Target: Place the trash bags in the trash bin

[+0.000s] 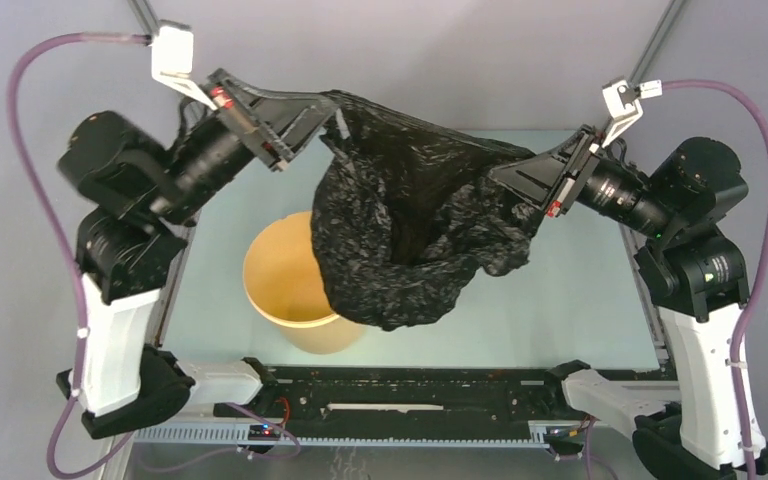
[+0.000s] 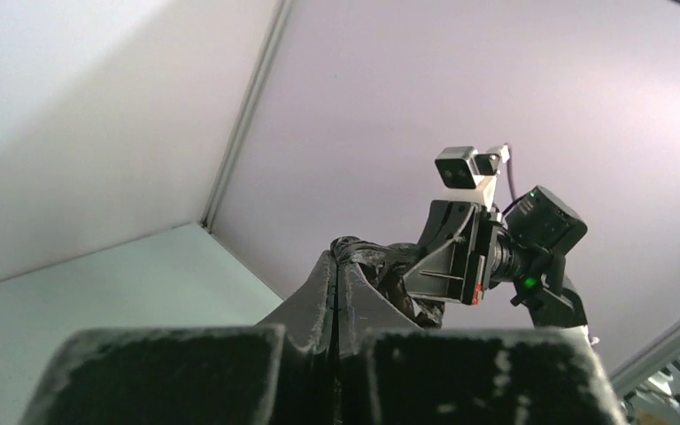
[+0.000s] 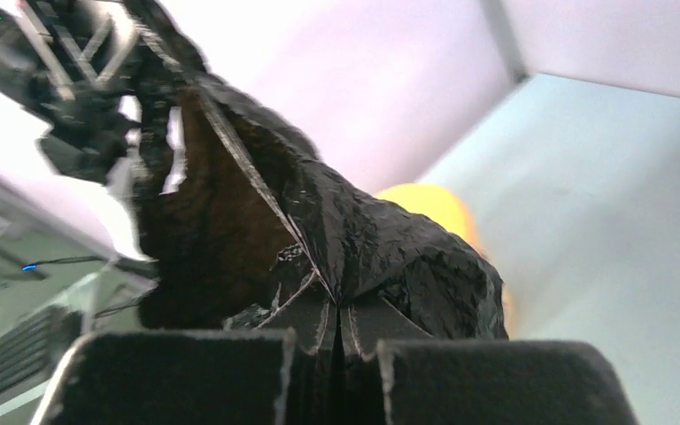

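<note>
Left claw point(image 1: 326, 112) is clamped shut on one upper edge of the trash bag point(image 1: 410, 235). Right claw point(image 1: 505, 175) is clamped shut on the opposite edge. In each wrist view the finger pads meet on a thin fold of film. The bag hangs spread between the two claws, raised above the table point(image 1: 580, 300), with its belly sagging below them.

The trash bin point(image 1: 282, 275) stands below the left claw, toward the arm bases, and well apart from the right claw. The sagging belly overlaps the bin rim on the side nearer the right claw. Whether film touches that rim cannot be determined.

Probable faults:
1. Misalignment. Most of the bag's bulk lies between the bin and the right claw, not over the opening. Lowering from here would likely drape film over the rim or the outer wall.
2. Bin displacement. Film dragged across the rim could push or tip the bin.
3. Grip loss. Thin glossy film may slip or tear if the claws spread further apart.
4. Uneven release. If one claw opens first, the bag would swing toward the other claw.

Obstructions: the bag itself hides part of the bin below the claws. Purple cables point(image 1: 30, 150) trail behind each arm, away from the claws.
</note>
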Motion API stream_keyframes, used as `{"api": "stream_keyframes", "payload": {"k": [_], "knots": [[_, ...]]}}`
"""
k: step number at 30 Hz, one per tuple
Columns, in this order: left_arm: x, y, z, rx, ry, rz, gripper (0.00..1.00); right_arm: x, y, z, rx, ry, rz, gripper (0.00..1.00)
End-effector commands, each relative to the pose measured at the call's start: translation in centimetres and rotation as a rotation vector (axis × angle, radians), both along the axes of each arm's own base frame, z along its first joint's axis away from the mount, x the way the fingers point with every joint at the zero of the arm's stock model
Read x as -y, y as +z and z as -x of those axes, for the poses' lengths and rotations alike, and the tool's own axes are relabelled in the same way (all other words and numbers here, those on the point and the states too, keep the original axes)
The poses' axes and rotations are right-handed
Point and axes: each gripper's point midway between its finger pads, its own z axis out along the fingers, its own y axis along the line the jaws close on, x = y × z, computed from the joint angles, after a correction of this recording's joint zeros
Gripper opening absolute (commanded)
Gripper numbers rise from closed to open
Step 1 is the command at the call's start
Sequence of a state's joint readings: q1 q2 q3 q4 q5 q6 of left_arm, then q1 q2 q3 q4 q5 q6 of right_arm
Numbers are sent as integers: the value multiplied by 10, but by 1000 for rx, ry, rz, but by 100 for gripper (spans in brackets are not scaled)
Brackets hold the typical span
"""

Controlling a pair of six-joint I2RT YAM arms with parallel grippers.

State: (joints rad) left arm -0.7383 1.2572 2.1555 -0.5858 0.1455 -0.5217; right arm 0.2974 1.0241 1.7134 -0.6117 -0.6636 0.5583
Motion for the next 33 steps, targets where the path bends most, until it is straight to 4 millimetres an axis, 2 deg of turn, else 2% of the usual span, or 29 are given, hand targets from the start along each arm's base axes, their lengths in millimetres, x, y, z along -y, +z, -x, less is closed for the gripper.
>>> {"api": "stream_keyframes", "payload": {"k": [1, 5, 10, 13, 16, 19, 21, 23, 27, 30, 33], "knots": [[-57, 35, 15, 73, 178, 106, 0, -31, 43, 23, -3, 200, -168, 0], [-103, 36, 28, 88, 317, 138, 0, -67, 42, 29, -65, 334, -210, 0], [-148, 37, 47, 101, 435, 162, 0, -109, 36, 37, -139, 460, -215, 0], [-166, 35, 56, 108, 479, 159, 0, -132, 36, 42, -155, 525, -214, 0], [-176, 32, 59, 101, 508, 153, 0, -149, 42, 39, -175, 564, -228, 0], [-169, 19, 52, 73, 510, 120, 0, -158, 38, 29, -206, 547, -224, 0], [-161, 4, 42, 35, 507, 92, 0, -160, 23, 19, -257, 498, -209, 0], [-152, -10, 33, -6, 503, 66, 0, -162, -2, 13, -355, 473, -189, 0], [-135, -33, 18, -79, 487, 29, 0, -158, -33, 18, -469, 483, -168, 0], [-123, -38, 13, -98, 454, 24, 0, -152, -60, 23, -570, 482, -131, 0], [-121, -33, 11, -89, 456, 24, 0, -143, -81, 26, -623, 508, -78, 1]]}}
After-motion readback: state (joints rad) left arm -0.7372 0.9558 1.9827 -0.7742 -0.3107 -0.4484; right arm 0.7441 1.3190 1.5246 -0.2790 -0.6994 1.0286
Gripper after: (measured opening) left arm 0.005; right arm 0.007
